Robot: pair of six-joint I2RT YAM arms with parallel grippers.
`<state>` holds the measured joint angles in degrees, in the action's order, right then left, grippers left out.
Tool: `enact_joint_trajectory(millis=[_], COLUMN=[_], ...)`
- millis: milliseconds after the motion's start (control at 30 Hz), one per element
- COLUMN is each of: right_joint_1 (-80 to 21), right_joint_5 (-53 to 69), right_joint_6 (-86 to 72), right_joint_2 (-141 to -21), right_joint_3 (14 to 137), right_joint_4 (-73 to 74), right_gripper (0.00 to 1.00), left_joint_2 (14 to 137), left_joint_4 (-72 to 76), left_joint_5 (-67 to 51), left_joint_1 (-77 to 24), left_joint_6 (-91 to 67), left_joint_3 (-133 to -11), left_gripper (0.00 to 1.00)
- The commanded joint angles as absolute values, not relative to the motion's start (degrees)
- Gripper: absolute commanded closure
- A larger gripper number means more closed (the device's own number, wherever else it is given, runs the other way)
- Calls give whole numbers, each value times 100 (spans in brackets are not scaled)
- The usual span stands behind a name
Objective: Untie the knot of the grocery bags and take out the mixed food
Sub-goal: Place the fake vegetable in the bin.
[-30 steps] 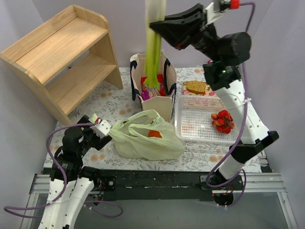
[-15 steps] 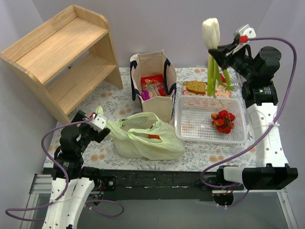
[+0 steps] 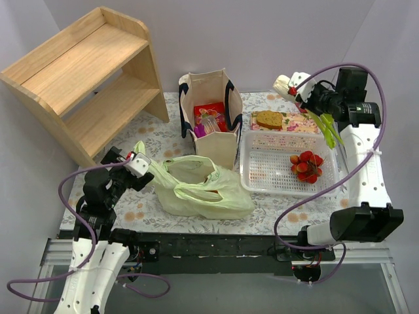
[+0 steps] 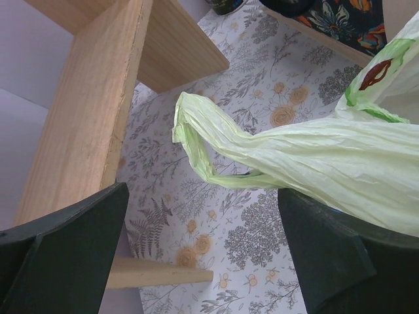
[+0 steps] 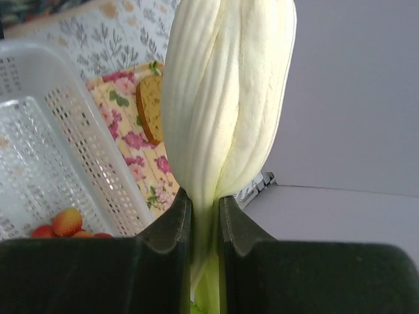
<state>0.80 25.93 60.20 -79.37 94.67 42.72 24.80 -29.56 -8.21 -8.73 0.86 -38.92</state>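
The pale green plastic bag (image 3: 196, 190) lies at the table's front with its mouth open and something orange (image 3: 211, 184) inside. I see no knot. One loose handle (image 3: 145, 157) stretches left to my left gripper (image 3: 139, 165). In the left wrist view that gripper (image 4: 203, 261) is open, and the handle (image 4: 196, 131) drapes over its right finger. My right gripper (image 3: 298, 93) is shut on a white-and-green stalk vegetable (image 3: 283, 85) above the back right of the table; it also shows in the right wrist view (image 5: 222, 98). The beige tote (image 3: 219, 140) stands behind the bag with packets (image 3: 211, 110) inside.
A white slotted basket (image 3: 275, 167) holds strawberries (image 3: 306, 167). A brown biscuit (image 3: 269, 119) lies on a floral sheet (image 3: 294, 124) behind it. A wooden shelf (image 3: 85, 72) stands at the back left, close to my left gripper.
My right arm swung the vegetable from above the tote to the right and tipped it over the basket's back edge. My left gripper shifted slightly with the bag's handle stretched toward it.
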Motion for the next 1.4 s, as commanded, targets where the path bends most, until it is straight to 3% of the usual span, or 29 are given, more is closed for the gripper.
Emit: enact_joint_trajectory(millis=[0,267,433,633,1367], right_joint_1=[106,-895,-1800,-1934,-1898], right_joint_5=[2267,971,28,-912,-457], right_joint_6=[7575,9348,9317,9106,9246], right_joint_2=[-8086,-7568,-7321,-7655,-8121], right_joint_3=[9433,7604,6681,6390,5547], right_joint_4=[4703,4272,3859,3288,1925], right_gripper=[99,99,99,99,99], left_joint_2=[2391,2294,2206,2075,2259], left_joint_4=[-2804,-2953,-3032,-3208,-3480], left_joint_5=[-975,-905,-844,-984,-1362], left_joint_1=[-844,-844,-826,-721,-650], left_joint_6=[44,79,62,44,-255], left_joint_3=[-3788,-3814,-3797,-3797,-4008], left_gripper=[2,2,2,2,2])
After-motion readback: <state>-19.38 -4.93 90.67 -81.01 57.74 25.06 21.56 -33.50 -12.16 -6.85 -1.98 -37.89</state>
